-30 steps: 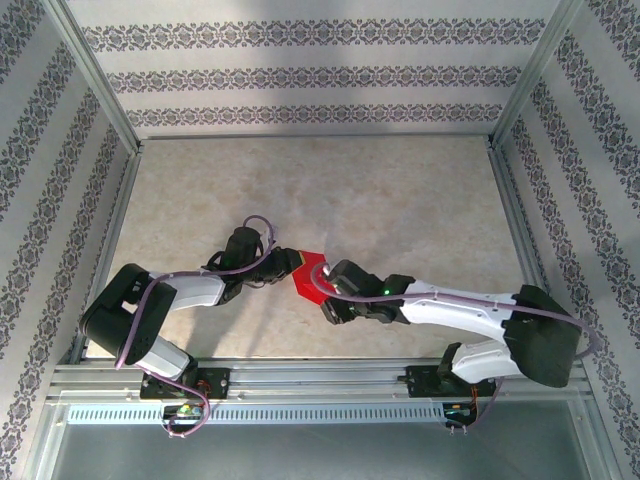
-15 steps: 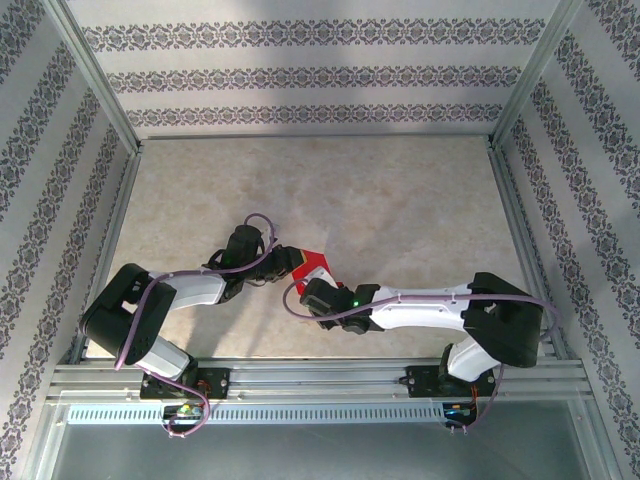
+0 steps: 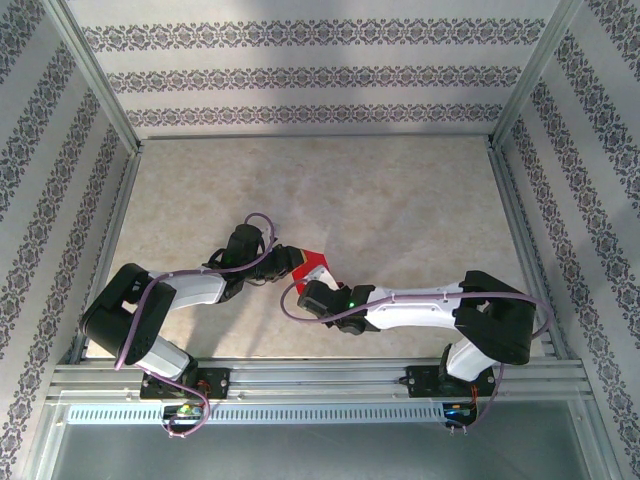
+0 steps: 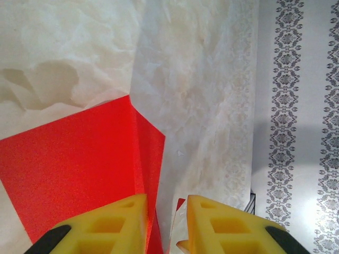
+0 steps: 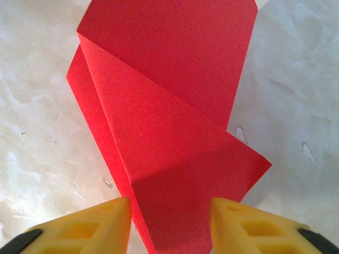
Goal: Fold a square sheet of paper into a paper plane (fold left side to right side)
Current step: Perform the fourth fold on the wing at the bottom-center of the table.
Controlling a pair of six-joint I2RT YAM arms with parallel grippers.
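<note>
Near table centre, slightly toward 6 o'clock, lies one red sheet (image 3: 314, 263), partly folded. Two arms meet at it: the left gripper (image 3: 293, 262) at the sheet's 9 o'clock, the right gripper (image 3: 310, 290) at its 6 o'clock.

Top view: both arms whole, the marbled table (image 3: 400, 190) and three patterned walls (image 3: 300, 75). The grippers cover much of the sheet, and jaw spacing cannot be read there.

Left wrist view: two yellow fingers (image 4: 106, 222) with a narrow gap. A raised red edge stands in that gap with bare table beside it, so the jaws are slightly parted, not clamped. One crease runs from 12 to 6 o'clock.

Right wrist view: two yellow fingers (image 5: 90, 225) set wide apart, jaws parted, straddling the sheet's near end. One diagonal flap overlaps the layer beneath, its corner pointing to 3 o'clock.
</note>
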